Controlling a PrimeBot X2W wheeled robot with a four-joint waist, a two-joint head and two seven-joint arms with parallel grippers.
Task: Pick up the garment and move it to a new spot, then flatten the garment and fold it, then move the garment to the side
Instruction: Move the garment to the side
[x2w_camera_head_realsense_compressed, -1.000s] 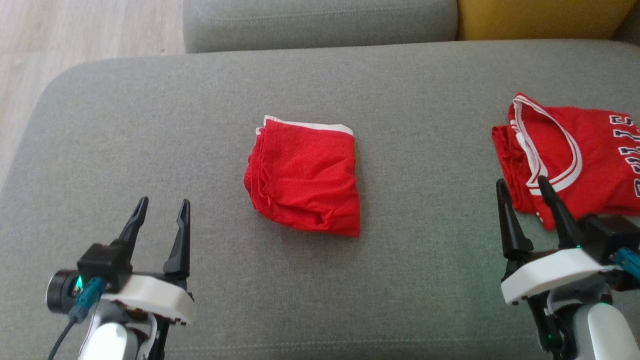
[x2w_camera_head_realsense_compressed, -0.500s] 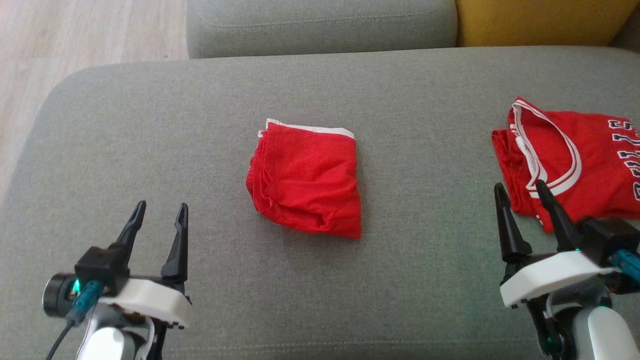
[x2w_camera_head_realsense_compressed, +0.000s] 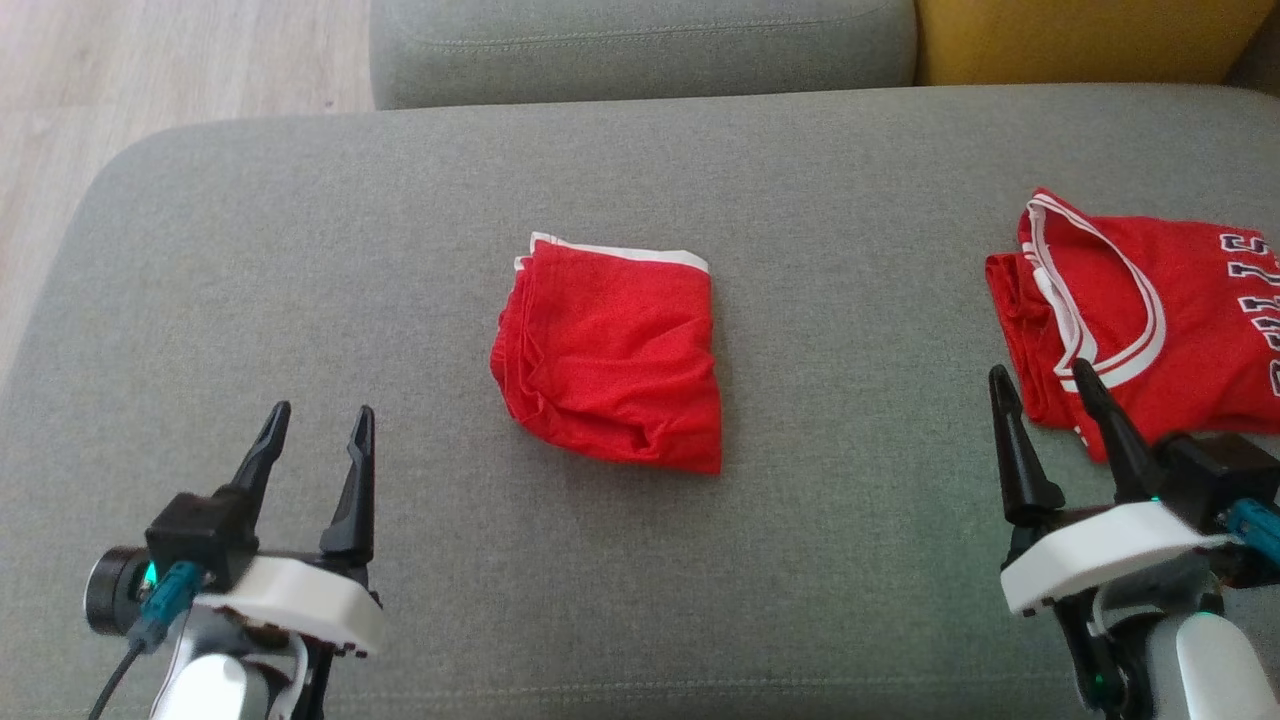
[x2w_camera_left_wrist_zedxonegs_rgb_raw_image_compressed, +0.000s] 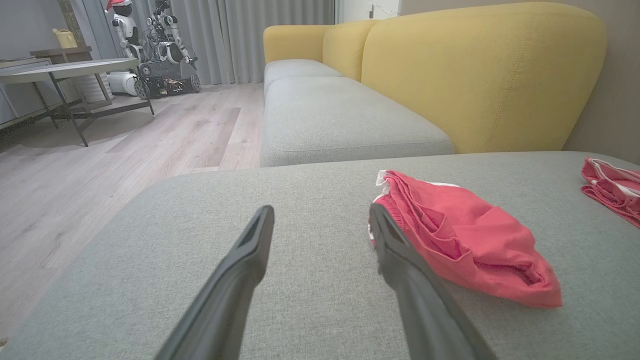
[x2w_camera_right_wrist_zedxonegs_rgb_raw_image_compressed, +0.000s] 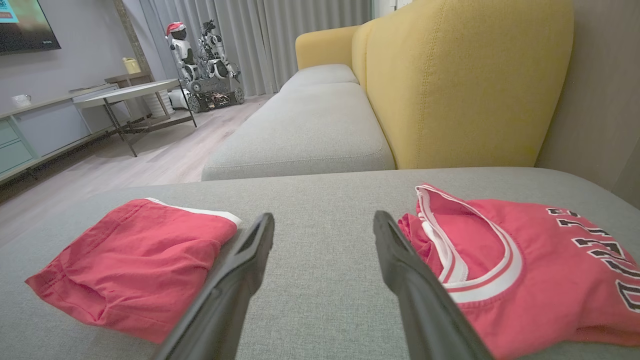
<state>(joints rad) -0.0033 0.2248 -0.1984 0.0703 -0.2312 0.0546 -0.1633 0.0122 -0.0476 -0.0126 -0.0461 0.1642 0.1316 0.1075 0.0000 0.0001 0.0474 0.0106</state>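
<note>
A red garment (x2w_camera_head_realsense_compressed: 610, 360) with a white band lies folded into a rough square at the middle of the grey sofa cushion (x2w_camera_head_realsense_compressed: 300, 250); it also shows as the garment (x2w_camera_left_wrist_zedxonegs_rgb_raw_image_compressed: 465, 240) and the garment (x2w_camera_right_wrist_zedxonegs_rgb_raw_image_compressed: 135, 267). My left gripper (x2w_camera_head_realsense_compressed: 322, 412) hovers open and empty at the near left, well short of it; in the left wrist view the left gripper (x2w_camera_left_wrist_zedxonegs_rgb_raw_image_compressed: 321, 209) has its right finger just before the garment's edge. My right gripper (x2w_camera_head_realsense_compressed: 1040, 370) stands open and empty at the near right, seen as the right gripper (x2w_camera_right_wrist_zedxonegs_rgb_raw_image_compressed: 324, 215) between both red pieces.
A red jersey (x2w_camera_head_realsense_compressed: 1140, 320) with white trim and dark letters lies at the cushion's right, its near-left corner beside my right fingers; the jersey (x2w_camera_right_wrist_zedxonegs_rgb_raw_image_compressed: 525, 280) shows too. Behind are another grey seat (x2w_camera_head_realsense_compressed: 640, 45), a yellow backrest (x2w_camera_head_realsense_compressed: 1080, 40) and wooden floor (x2w_camera_head_realsense_compressed: 170, 60).
The head picture has shifted a little. My left gripper has drawn back slightly toward the cushion's front. Both garments lie as before and both grippers stay open.
</note>
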